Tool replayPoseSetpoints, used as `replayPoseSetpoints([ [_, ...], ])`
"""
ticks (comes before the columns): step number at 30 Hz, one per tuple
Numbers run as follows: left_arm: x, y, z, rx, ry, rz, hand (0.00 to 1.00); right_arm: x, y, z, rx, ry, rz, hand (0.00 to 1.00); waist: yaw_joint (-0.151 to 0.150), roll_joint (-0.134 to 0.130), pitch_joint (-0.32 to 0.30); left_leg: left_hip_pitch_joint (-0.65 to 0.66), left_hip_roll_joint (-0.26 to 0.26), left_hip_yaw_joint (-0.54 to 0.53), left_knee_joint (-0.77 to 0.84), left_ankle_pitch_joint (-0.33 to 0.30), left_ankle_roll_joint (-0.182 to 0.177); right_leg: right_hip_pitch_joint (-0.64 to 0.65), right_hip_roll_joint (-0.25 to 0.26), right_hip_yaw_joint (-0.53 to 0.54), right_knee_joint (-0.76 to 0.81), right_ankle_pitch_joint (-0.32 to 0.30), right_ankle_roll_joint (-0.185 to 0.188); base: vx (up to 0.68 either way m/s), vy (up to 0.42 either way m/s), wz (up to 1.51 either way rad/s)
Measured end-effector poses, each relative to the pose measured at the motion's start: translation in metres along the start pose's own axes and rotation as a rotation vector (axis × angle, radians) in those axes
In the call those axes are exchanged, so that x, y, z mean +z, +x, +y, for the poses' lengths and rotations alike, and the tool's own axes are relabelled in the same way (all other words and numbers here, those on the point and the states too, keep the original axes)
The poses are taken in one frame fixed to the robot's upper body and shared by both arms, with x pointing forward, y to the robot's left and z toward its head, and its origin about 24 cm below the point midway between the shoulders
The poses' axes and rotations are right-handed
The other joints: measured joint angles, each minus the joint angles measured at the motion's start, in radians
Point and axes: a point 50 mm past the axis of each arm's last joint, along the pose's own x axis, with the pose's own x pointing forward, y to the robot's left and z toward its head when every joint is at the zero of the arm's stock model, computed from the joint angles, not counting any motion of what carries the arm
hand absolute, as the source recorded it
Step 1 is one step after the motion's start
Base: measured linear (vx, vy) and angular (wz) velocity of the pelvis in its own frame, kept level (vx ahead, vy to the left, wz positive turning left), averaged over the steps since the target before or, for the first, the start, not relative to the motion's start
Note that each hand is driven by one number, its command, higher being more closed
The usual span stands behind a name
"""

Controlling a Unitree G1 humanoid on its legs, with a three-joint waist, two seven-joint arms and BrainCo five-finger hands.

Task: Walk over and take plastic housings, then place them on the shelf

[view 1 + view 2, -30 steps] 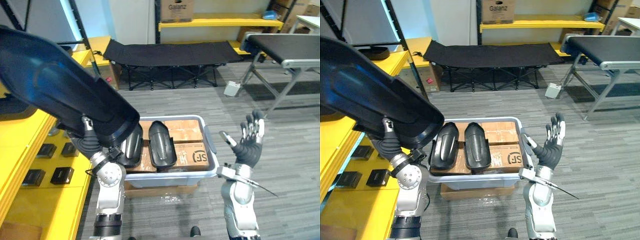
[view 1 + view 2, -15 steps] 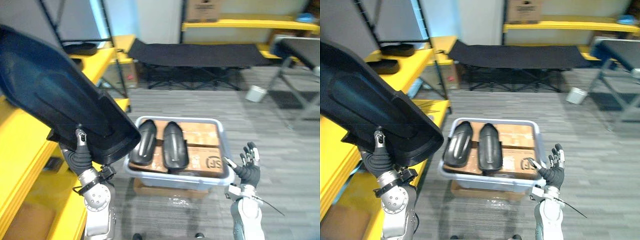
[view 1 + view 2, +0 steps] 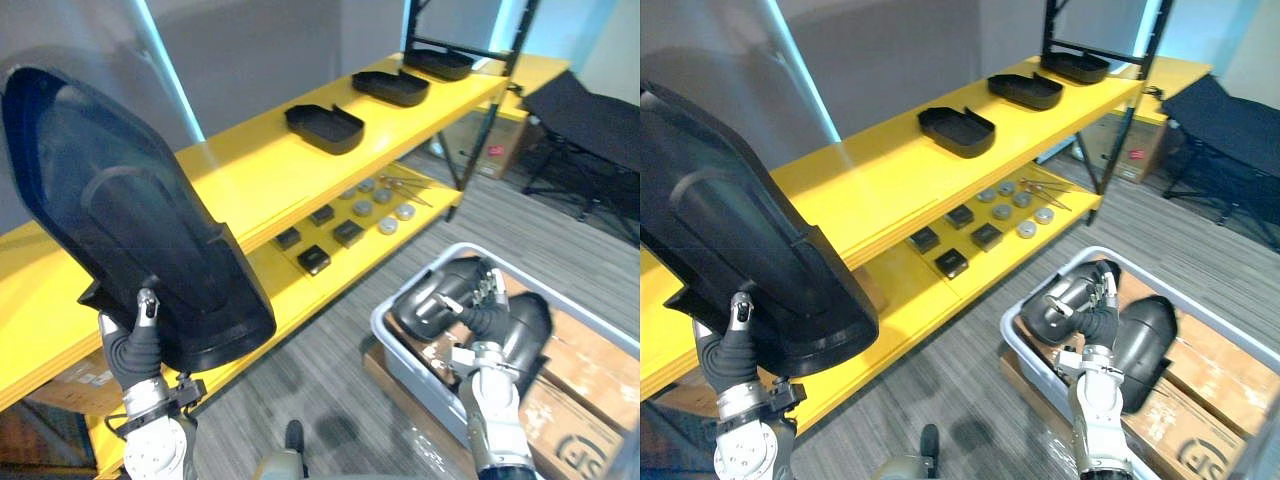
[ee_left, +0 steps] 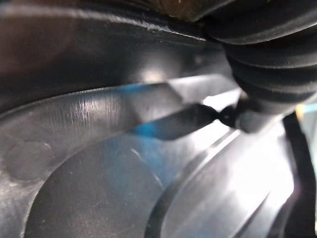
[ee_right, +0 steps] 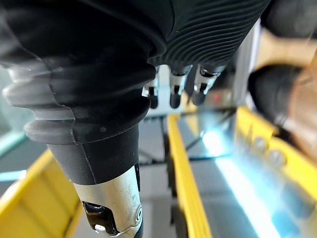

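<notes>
The left robot hand grips a large black housing by its lower edge and holds it upright at the near left, its hollow side facing the camera and a dark-tipped finger pressed on its face. In the left wrist view the glossy moulded surface lies right against the hand. Behind the housing the yellow shelf runs from near left to far right. Its upper level carries three housings, well apart in a row: one near the middle, one further along and one at the far end. The lower level holds small black boxes and metal discs. At the near right a grey bin stands on a cardboard box, with two housings, one on the left and one on the right, lying on cardboard boxes. The right robot hand is raised over the bin, fingers straight and loose, holding nothing. A black cot stands at the far right.
</notes>
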Motion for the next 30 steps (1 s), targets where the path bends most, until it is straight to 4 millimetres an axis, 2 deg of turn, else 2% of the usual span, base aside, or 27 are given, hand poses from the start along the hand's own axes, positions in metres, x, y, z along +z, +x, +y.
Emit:
replayPoseSetpoints([
  [3, -0.001, -0.001, 0.000, -0.002, -0.027, 0.010, 1.00, 0.002, 0.002, 0.008, 0.031, 0.024, -0.011, 0.00, 0.000, -0.024, 0.041, -0.001, -0.016, 0.025, 0.020, -0.013, 0.002, -0.009, -0.021, 0.024, 0.003, -0.003, -0.005, -0.04, 0.051, -0.22],
  [5, -0.001, -0.001, -0.003, -0.011, -0.035, 0.010, 1.00, 0.005, 0.003, 0.011, 0.036, 0.036, -0.023, 0.00, -0.007, -0.039, 0.075, -0.049, -0.026, 0.033, 0.126, -0.064, 0.004, -0.027, -0.053, 0.029, 0.040, -0.038, 0.004, -0.07, 0.045, -0.12],
  [7, -0.001, -0.001, -0.004, -0.014, -0.038, 0.011, 1.00, 0.006, 0.003, 0.011, 0.029, 0.022, -0.029, 0.00, -0.008, -0.037, 0.100, -0.079, -0.031, 0.034, 0.208, -0.107, 0.009, -0.024, -0.071, 0.033, 0.059, -0.051, 0.022, -0.03, 0.081, 0.02],
  [10, 0.001, -0.001, -0.001, -0.011, -0.030, 0.005, 1.00, 0.005, 0.002, 0.013, 0.022, 0.025, -0.028, 0.00, -0.003, -0.050, 0.110, -0.126, -0.049, 0.040, 0.325, -0.185, 0.030, -0.018, -0.114, 0.021, 0.079, -0.100, 0.005, 0.01, 0.153, 0.07],
  [11, 0.002, 0.000, -0.001, -0.029, -0.028, -0.005, 1.00, 0.004, -0.003, 0.008, 0.008, 0.021, -0.019, 0.00, 0.003, -0.063, 0.116, -0.125, -0.070, 0.074, 0.427, -0.251, 0.076, 0.014, -0.144, 0.021, 0.112, -0.106, -0.025, 0.16, 0.213, 0.17],
  [12, 0.003, 0.000, -0.002, -0.033, -0.033, -0.009, 1.00, 0.005, -0.005, 0.001, -0.001, 0.003, -0.022, 0.00, -0.002, -0.044, 0.113, -0.122, -0.071, 0.072, 0.468, -0.314, 0.065, -0.011, -0.170, 0.039, 0.236, -0.094, -0.062, 0.20, 0.228, 0.33],
  [13, 0.003, 0.001, -0.003, -0.039, -0.033, -0.013, 1.00, 0.003, -0.009, -0.002, -0.009, -0.003, -0.011, 0.00, -0.007, -0.044, 0.112, -0.121, -0.087, 0.062, 0.482, -0.334, 0.064, -0.049, -0.202, 0.077, 0.346, -0.073, -0.100, 0.21, 0.233, 0.62],
  [14, 0.004, 0.004, -0.005, -0.042, -0.034, -0.027, 1.00, 0.000, -0.014, -0.007, -0.022, -0.010, 0.006, 0.00, -0.016, -0.051, 0.108, -0.103, -0.109, 0.044, 0.469, -0.346, 0.074, -0.160, -0.247, 0.167, 0.548, 0.038, -0.244, 0.19, 0.242, 0.70],
  [15, 0.006, 0.007, -0.004, -0.047, -0.022, -0.044, 1.00, -0.002, -0.016, -0.009, -0.016, -0.011, 0.014, 0.00, -0.027, -0.048, 0.104, -0.071, -0.121, 0.016, 0.425, -0.347, 0.077, -0.247, -0.242, 0.268, 0.659, 0.232, -0.276, 0.21, 0.221, 0.61],
  [16, 0.008, 0.008, -0.003, -0.045, -0.010, -0.058, 1.00, -0.002, -0.016, -0.009, -0.014, -0.007, 0.013, 0.00, -0.035, -0.048, 0.103, -0.057, -0.124, 0.002, 0.401, -0.346, 0.079, -0.282, -0.227, 0.318, 0.706, 0.269, -0.254, 0.21, 0.150, 0.58],
  [17, 0.010, 0.011, -0.001, -0.033, 0.002, -0.075, 1.00, -0.001, -0.017, -0.006, 0.005, 0.007, 0.009, 0.00, -0.043, -0.048, 0.104, -0.047, -0.124, -0.033, 0.377, -0.333, 0.101, -0.337, -0.173, 0.383, 0.770, 0.189, -0.187, 0.29, 0.126, 0.79],
  [18, 0.013, 0.018, -0.001, -0.033, 0.028, -0.112, 1.00, 0.001, -0.020, -0.003, 0.025, 0.025, 0.001, 0.00, -0.056, -0.056, 0.105, -0.019, -0.126, -0.088, 0.326, -0.319, 0.116, -0.393, -0.065, 0.441, 0.783, 0.062, -0.126, 0.29, 0.108, 0.90],
  [19, 0.013, 0.020, -0.001, -0.026, 0.030, -0.120, 1.00, 0.001, -0.021, -0.003, 0.032, 0.026, -0.001, 0.00, -0.063, -0.054, 0.106, -0.004, -0.129, -0.112, 0.303, -0.313, 0.114, -0.404, -0.027, 0.450, 0.754, 0.021, -0.115, 0.38, 0.088, 1.09],
  [20, 0.015, 0.024, -0.004, -0.021, 0.015, -0.135, 1.00, 0.005, -0.022, -0.005, 0.034, 0.026, -0.019, 0.00, -0.071, -0.053, 0.106, 0.036, -0.133, -0.155, 0.257, -0.298, 0.105, -0.416, 0.042, 0.460, 0.654, -0.044, -0.099, 0.27, 0.012, 0.86],
  [21, 0.015, 0.026, -0.005, -0.019, 0.008, -0.143, 1.00, 0.009, -0.022, -0.006, 0.038, 0.025, -0.034, 0.00, -0.073, -0.054, 0.105, 0.054, -0.135, -0.173, 0.243, -0.295, 0.104, -0.421, 0.068, 0.462, 0.594, -0.062, -0.101, 0.42, -0.036, 1.03],
  [22, 0.017, 0.032, -0.008, -0.019, -0.005, -0.162, 1.00, 0.018, -0.019, -0.005, 0.054, 0.026, -0.076, 0.00, -0.073, -0.053, 0.104, 0.081, -0.138, -0.200, 0.226, -0.292, 0.099, -0.441, 0.105, 0.477, 0.471, -0.078, -0.101, 0.42, -0.083, 1.00],
  [24, 0.016, 0.039, -0.013, -0.030, -0.011, -0.171, 1.00, 0.028, -0.016, -0.003, 0.093, 0.038, -0.132, 0.00, -0.078, -0.053, 0.102, 0.111, -0.144, -0.266, 0.229, -0.309, 0.073, -0.485, 0.142, 0.553, 0.351, -0.068, -0.089, 0.37, -0.120, 1.14],
  [25, 0.015, 0.040, -0.013, -0.025, -0.009, -0.166, 1.00, 0.029, -0.014, -0.002, 0.111, 0.055, -0.139, 0.00, -0.086, -0.057, 0.100, 0.128, -0.144, -0.292, 0.229, -0.318, 0.059, -0.491, 0.146, 0.577, 0.311, -0.053, -0.070, 0.34, -0.190, 1.15],
  [26, 0.014, 0.039, -0.011, -0.013, -0.003, -0.161, 1.00, 0.031, -0.012, 0.001, 0.132, 0.069, -0.148, 0.00, -0.088, -0.074, 0.088, 0.151, -0.150, -0.304, 0.230, -0.341, 0.036, -0.483, 0.140, 0.594, 0.235, 0.026, -0.067, 0.35, -0.220, 1.02],
  [27, 0.013, 0.036, -0.007, 0.000, 0.014, -0.152, 1.00, 0.033, -0.011, 0.004, 0.156, 0.090, -0.157, 0.00, -0.084, -0.101, 0.069, 0.164, -0.159, -0.304, 0.235, -0.370, 0.025, -0.475, 0.124, 0.594, 0.170, 0.145, -0.073, 0.37, -0.283, 0.76],
  [28, 0.011, 0.033, -0.006, 0.013, 0.015, -0.135, 1.00, 0.035, -0.008, 0.006, 0.177, 0.091, -0.166, 0.00, -0.080, -0.099, 0.057, 0.163, -0.153, -0.308, 0.251, -0.394, 0.022, -0.468, 0.122, 0.586, 0.169, 0.102, -0.060, 0.36, -0.287, 0.44],
  [29, 0.003, 0.023, -0.005, 0.050, 0.005, -0.071, 1.00, 0.043, 0.001, 0.009, 0.239, 0.065, -0.202, 0.00, -0.058, -0.045, 0.036, 0.138, -0.097, -0.303, 0.297, -0.417, 0.002, -0.426, 0.164, 0.538, 0.113, 0.112, -0.080, 0.35, -0.271, 0.30],
  [30, 0.001, 0.021, -0.005, 0.056, 0.004, -0.057, 1.00, 0.046, 0.003, 0.009, 0.252, 0.054, -0.213, 0.00, -0.056, -0.030, 0.033, 0.140, -0.083, -0.296, 0.296, -0.417, 0.001, -0.408, 0.175, 0.525, 0.089, 0.116, -0.086, 0.30, -0.208, 0.44],
])
